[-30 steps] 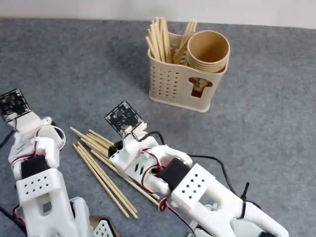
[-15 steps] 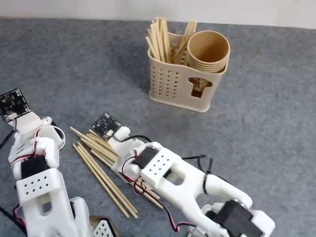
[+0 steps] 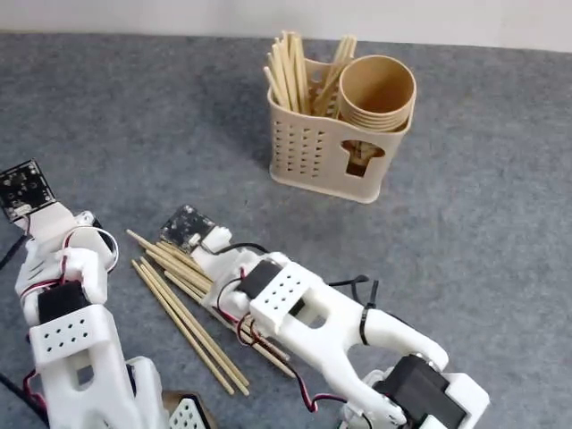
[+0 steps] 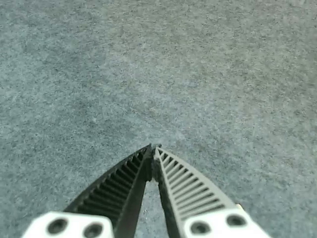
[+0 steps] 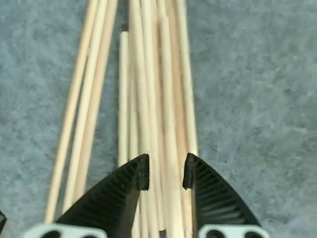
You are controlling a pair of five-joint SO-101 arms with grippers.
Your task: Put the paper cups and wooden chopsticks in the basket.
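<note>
A beige slotted basket (image 3: pixel 332 152) stands at the back of the table, holding a stack of paper cups (image 3: pixel 377 89) and several wooden chopsticks (image 3: pixel 293 67). More loose chopsticks (image 3: pixel 179 308) lie in a bundle on the grey mat near the front. My right arm (image 3: pixel 279 302) is low over that bundle. In the right wrist view my right gripper (image 5: pixel 165 171) is narrowly open, its fingertips (image 5: pixel 141 173) straddling two or three of the loose chopsticks (image 5: pixel 148 99). My left gripper (image 4: pixel 153 148) is shut on nothing above bare mat, and the left arm (image 3: pixel 61 286) stands left of the bundle.
Grey carpet-like mat (image 3: pixel 483 223) covers the table, with open room to the right of the basket and between the basket and the arms. A pale wall edge (image 3: pixel 179 16) runs along the back.
My right arm has dropped lower over the loose chopsticks, its wrist turning. The left arm, the basket and the chopsticks have stayed put.
</note>
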